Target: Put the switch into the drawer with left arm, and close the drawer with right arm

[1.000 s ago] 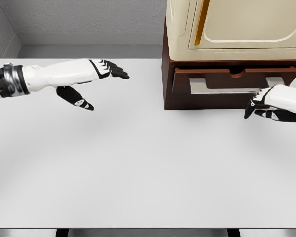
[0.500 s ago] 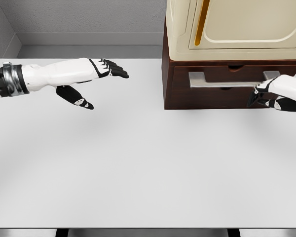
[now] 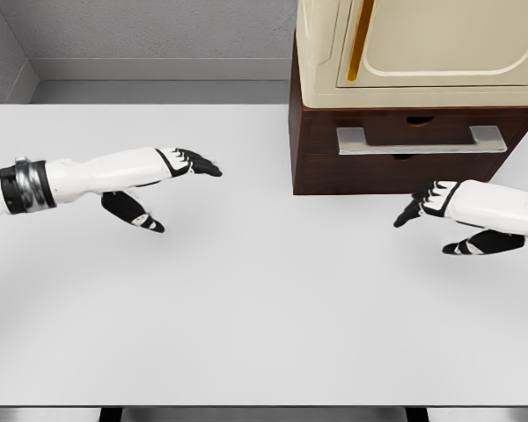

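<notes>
a broad white rectangular table (image 3: 246, 316) fills most of the view. at its back right stands a cream-coloured cabinet door (image 3: 440, 44) with a vertical brass-yellow handle strip (image 3: 362, 40) along its left side. behind the table runs a grey speckled wall (image 3: 150, 31) with a pale baseboard (image 3: 158, 69).

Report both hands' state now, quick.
Left hand: open, holding nothing, over the table.
Right hand: open, holding nothing, in front of the drawer.

left hand (image 3: 163, 180) open, right hand (image 3: 444, 215) open (both empty)
</notes>
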